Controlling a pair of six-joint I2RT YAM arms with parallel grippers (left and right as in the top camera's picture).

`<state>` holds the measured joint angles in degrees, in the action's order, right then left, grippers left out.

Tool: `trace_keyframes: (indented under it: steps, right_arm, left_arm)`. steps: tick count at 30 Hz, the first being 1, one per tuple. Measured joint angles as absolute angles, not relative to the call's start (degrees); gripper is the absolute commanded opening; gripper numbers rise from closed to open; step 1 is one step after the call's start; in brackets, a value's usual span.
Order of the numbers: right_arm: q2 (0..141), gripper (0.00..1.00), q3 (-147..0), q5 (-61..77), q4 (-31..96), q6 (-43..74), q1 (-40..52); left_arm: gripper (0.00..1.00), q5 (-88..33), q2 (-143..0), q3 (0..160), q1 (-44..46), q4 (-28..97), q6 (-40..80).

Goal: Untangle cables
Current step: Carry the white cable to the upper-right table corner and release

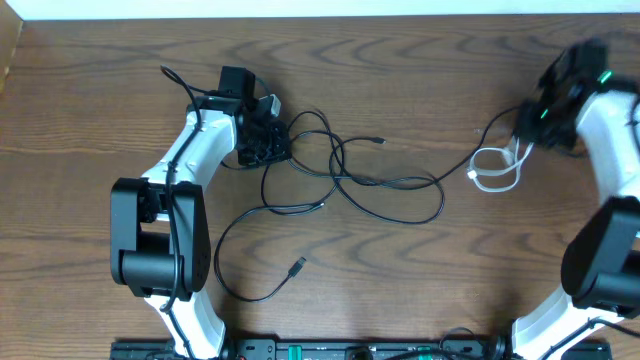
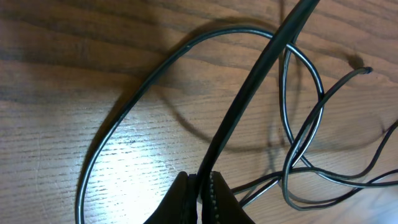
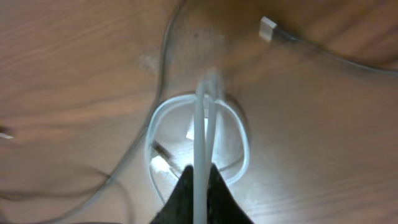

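Over at the left tool: pinched shut on a black cable, holding it taut above the bench. At the right tool: clamped on two strands of the white cable, with its small coil directly below, on the wood or just off it, hard to say. Between the two, sprawled across mid-bench: the black tangle, loops crossing loops, plug ends loose, one run reaching right up beside the white coil. Looks light, limp and thin, so likely to slip through a pinch and drag neighbouring loops along. Best taken near a plug end or on a free run clear of crossings, never at a knot. Probably fine under gentle tension, but risky to yank at the small connectors. No containers anywhere in view.
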<state>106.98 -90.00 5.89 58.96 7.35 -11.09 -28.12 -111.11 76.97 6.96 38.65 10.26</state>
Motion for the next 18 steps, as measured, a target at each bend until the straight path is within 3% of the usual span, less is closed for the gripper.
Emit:
trace_keyframes:
  steps: [5,9,18]
  right_arm:
    - [106.8,0.01,-113.6,6.3,61.6,7.2,-13.8]
    - [106.3,0.01,-123.4,6.4,54.5,7.2,-17.6]
    - [107.6,0.01,-124.7,4.2,38.5,8.1,-27.1]
  left_arm:
    - [0.07,-28.1,-111.1,77.0,7.0,38.7,10.5]
    - [0.07,-28.1,-111.1,77.0,7.0,38.6,10.5]
    - [0.08,-28.1,-111.1,77.0,7.0,38.5,10.5]
